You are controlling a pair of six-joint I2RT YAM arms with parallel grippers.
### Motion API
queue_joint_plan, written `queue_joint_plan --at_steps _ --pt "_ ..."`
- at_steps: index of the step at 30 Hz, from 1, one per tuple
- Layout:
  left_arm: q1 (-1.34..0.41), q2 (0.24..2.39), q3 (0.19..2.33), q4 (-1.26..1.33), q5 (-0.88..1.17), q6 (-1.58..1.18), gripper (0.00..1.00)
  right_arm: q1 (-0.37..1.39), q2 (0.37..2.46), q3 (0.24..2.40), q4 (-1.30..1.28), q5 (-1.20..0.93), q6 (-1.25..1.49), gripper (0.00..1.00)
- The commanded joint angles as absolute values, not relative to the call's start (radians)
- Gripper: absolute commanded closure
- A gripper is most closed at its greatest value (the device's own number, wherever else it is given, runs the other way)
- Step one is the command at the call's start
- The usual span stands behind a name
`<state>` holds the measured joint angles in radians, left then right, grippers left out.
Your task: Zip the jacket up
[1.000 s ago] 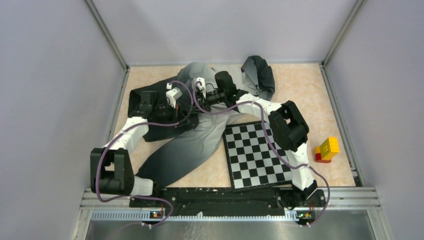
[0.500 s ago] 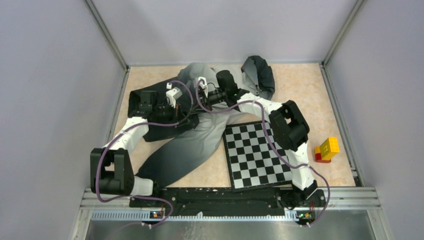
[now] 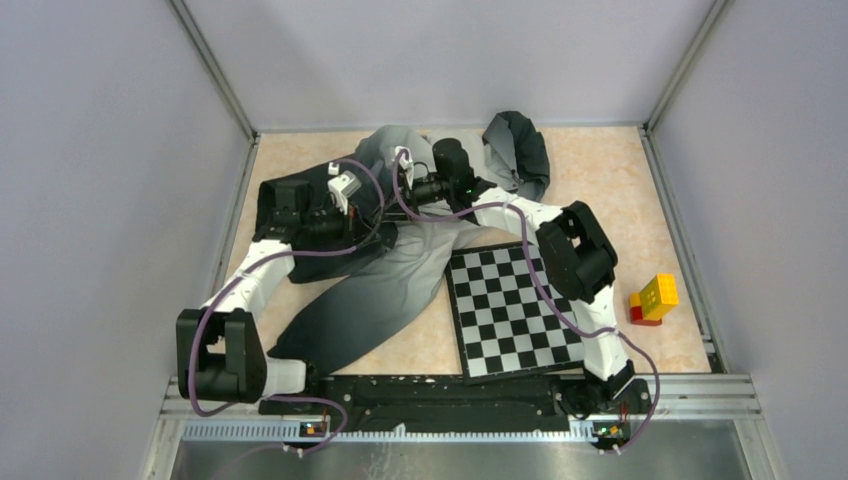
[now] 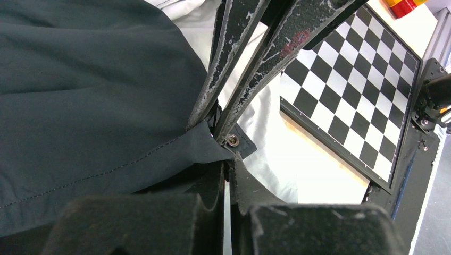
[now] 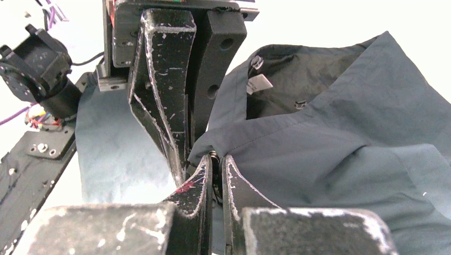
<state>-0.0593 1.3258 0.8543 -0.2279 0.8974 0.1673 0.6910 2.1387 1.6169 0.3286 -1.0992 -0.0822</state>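
Here, my left fingers [image 4: 175, 212] were clamped on the jacket [image 3: 400, 285] hem beside the snap [image 4: 232, 140], anchoring it, while my right fingers [image 5: 194, 186] pinched the facing edge to pull it closed.

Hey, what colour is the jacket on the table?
The jacket fades from light grey to dark charcoal; the top external view shows it best.

grey-to-charcoal jacket [image 3: 390, 290] lies rumpled, spread out.
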Motion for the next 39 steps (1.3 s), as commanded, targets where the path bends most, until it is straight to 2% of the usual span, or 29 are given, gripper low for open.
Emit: queue_joint_plan --at_steps 1,9,10,13,18,22,26,30,32,34,37,39 --pt "-0.057 1.299 0.854 -0.178 0.839 0.159 1.0 0.717 2.135 1.627 0.481 -1.177 0.015 1.0" --pt "-0.034 1.285 0.854 -0.175 0.838 0.144 1.0 0.713 2.129 1.617 0.478 -1.159 0.008 1.0" --pt "-0.034 1.279 0.859 -0.187 0.835 0.138 0.97 0.709 2.134 1.62 0.485 -1.152 0.016 1.0" --pt "-0.034 1.233 0.86 -0.23 0.788 0.13 0.72 0.695 2.143 1.618 0.518 -1.114 0.052 1.0" --pt "-0.034 1.08 0.789 -0.192 0.736 0.058 0.55 0.686 2.141 1.61 0.544 -1.075 0.076 1.0" --pt "-0.034 0.994 0.764 -0.167 0.713 -0.046 0.48 0.686 2.139 1.604 0.553 -1.058 0.084 1.0" --pt "-0.034 0.979 0.769 -0.114 0.655 -0.24 0.36 0.686 2.135 1.601 0.542 -1.044 0.074 1.0" --pt "-0.034 1.027 0.81 -0.119 0.621 -0.409 0.37 0.686 2.135 1.6 0.541 -1.035 0.067 1.0" --pt "-0.034 1.036 0.797 -0.072 0.639 -0.455 0.42 0.685 2.133 1.598 0.541 -1.031 0.066 1.0" --pt "-0.034 1.038 0.78 -0.02 0.694 -0.391 0.45 0.686 2.134 1.598 0.54 -1.03 0.066 1.0" --pt "-0.034 1.046 0.78 -0.036 0.609 -0.381 0.53 0.686 2.132 1.597 0.54 -1.031 0.066 1.0" --pt "-0.034 1.055 0.774 -0.009 0.604 -0.399 0.55 0.686 2.132 1.595 0.538 -1.031 0.062 1.0"
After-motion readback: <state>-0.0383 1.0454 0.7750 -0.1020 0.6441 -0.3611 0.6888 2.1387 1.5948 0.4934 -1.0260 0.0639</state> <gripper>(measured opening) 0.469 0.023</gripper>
